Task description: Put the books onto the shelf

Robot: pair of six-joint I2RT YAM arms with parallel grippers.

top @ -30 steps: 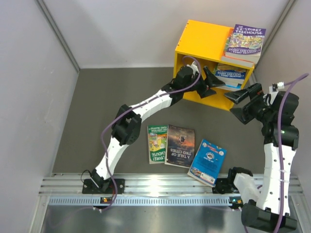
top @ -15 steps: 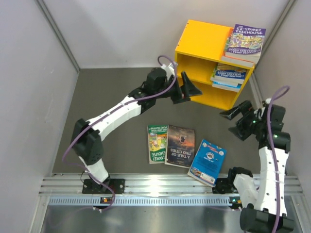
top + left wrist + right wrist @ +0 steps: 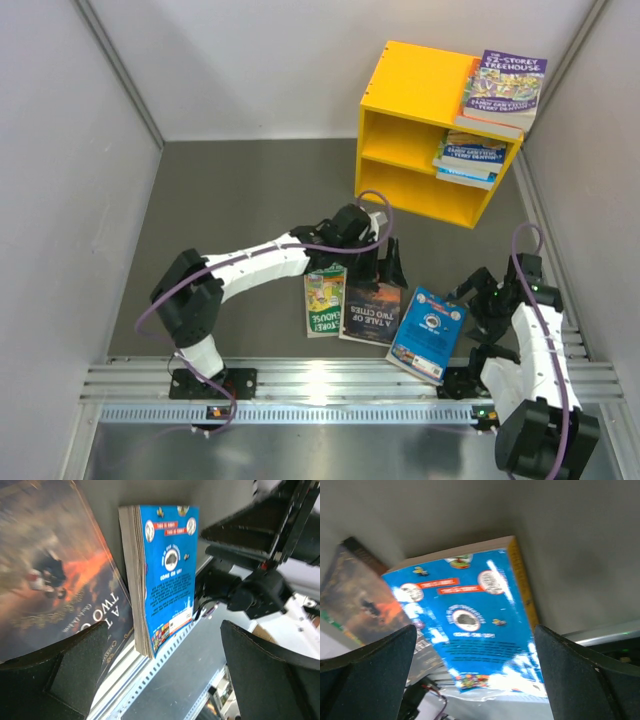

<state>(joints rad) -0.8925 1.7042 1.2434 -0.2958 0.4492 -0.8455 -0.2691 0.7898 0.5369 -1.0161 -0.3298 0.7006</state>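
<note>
Well, a green cartoon-covered paperback point(image 3: 324, 297), a dark-covered paperback point(image 3: 371, 302) and a bright blue paperback point(image 3: 427, 333) lay flat around six o'clock on the dull grey table top point(image 3: 230, 190), the blue one's near corner reaching over the ribbed aluminium rail point(image 3: 330, 385), and the boxy yellow shelf point(image 3: 420, 85) at one o'clock held others. The left gripper point(image 3: 388, 270) hung over the dark book, jaws wide apart and empty, the right gripper point(image 3: 478, 303) likewise spread at three o'clock of the blue one. I judged the books light, floppy and slick, best pinched at that overhanging edge; plain pale walls point(image 3: 60, 200) closed the table in.
</note>
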